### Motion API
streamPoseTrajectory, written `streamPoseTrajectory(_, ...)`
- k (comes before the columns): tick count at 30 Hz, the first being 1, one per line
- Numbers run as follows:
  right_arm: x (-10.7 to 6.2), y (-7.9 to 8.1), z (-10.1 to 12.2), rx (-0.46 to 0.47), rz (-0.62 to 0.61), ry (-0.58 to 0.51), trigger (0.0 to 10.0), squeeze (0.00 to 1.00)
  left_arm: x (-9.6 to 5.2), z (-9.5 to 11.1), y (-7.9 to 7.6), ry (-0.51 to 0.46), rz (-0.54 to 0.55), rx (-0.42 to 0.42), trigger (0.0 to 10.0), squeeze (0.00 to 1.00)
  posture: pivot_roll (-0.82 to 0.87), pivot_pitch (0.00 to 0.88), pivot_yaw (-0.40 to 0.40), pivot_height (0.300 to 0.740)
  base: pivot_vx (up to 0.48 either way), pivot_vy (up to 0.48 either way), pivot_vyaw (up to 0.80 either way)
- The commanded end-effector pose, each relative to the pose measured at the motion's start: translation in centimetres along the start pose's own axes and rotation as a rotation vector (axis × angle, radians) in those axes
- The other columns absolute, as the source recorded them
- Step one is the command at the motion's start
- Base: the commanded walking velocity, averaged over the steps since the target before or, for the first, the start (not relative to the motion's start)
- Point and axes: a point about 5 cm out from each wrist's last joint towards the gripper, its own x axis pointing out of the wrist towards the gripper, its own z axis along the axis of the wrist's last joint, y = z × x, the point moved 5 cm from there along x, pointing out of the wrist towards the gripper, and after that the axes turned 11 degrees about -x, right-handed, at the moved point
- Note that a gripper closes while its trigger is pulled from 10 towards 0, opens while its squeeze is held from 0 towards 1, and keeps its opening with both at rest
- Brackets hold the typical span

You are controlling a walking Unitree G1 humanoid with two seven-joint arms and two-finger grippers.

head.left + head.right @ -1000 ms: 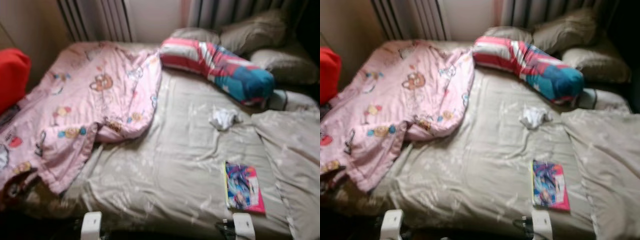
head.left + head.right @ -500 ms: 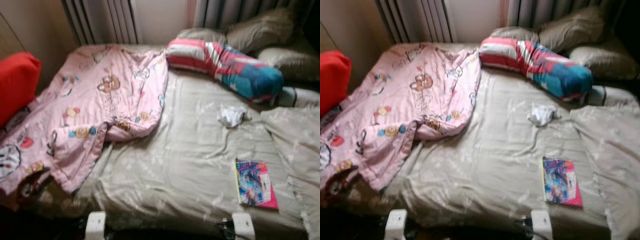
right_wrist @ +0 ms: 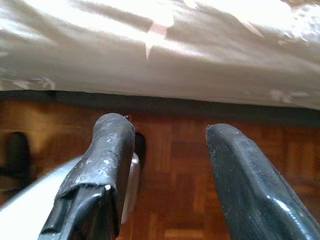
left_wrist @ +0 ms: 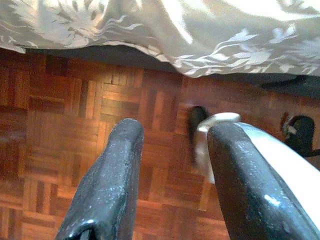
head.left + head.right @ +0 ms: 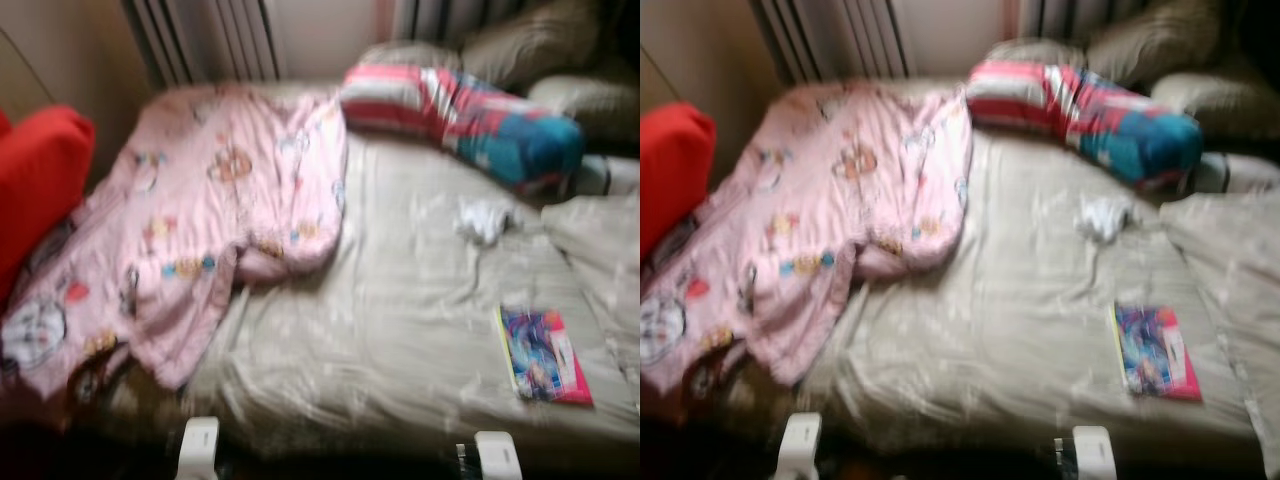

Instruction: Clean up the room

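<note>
Rightward drift of the whole bed scene across the eye views: camera shift, items unmoved. Book lower right of the frame; white cloth centre right; pink blanket left, untidied. Wrist views: left gripper and right gripper apart, empty, over parquet floor.

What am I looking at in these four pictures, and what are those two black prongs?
A walking humanoid robot is tidying a bedroom. Two pictures come from cameras in its head, looking down at a bed. On it lie a pink cartoon blanket, a striped bolster pillow, a small white crumpled cloth and a colourful book. A red cushion sits to the left. The other two pictures come from cameras on its wrists. The prongs are the fingers of each end effector, left end effector and right end effector, both open, holding nothing, hanging over the wooden floor beside the bed's edge.
</note>
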Motion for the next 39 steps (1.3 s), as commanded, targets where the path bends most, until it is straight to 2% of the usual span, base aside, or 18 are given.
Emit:
streamPoseTrajectory(1,-0.1,1.1,-0.5,0.011,0.027,0.014,10.0,0.00,-0.5,-1.3,2.1,0.035,0.043,0.001,10.0,0.00,-0.07,0.133,0.065,0.738,0.000,0.409,0.00)
streamPoseTrajectory(3,-0.1,1.1,-0.6,0.012,0.029,0.015,10.0,0.00,-0.8,-1.6,3.1,0.040,0.051,-0.001,10.0,0.00,-0.07,0.134,0.067,0.738,0.000,0.407,0.00)
streamPoseTrajectory(6,-0.1,1.1,-0.6,0.013,0.029,0.015,10.0,0.00,-0.9,-1.8,3.7,0.043,0.057,-0.002,10.0,0.00,-0.07,0.134,0.067,0.738,0.000,0.404,0.00)
streamPoseTrajectory(14,0.0,1.8,-0.1,0.056,0.028,0.010,10.0,0.00,-1.2,-2.0,4.2,0.042,0.055,-0.005,10.0,0.00,-0.07,0.145,0.067,0.738,0.000,0.402,0.00)
streamPoseTrajectory(25,0.1,1.7,0.2,0.063,0.022,0.007,10.0,0.00,-0.9,-1.6,3.3,0.033,0.041,-0.008,10.0,0.00,-0.07,0.157,0.066,0.738,0.000,0.394,0.00)
streamPoseTrajectory(39,0.1,1.2,0.0,0.073,0.010,0.014,10.0,0.00,-0.8,-1.5,3.1,0.029,0.034,-0.008,10.0,0.00,-0.06,0.151,0.069,0.738,0.000,0.392,0.00)
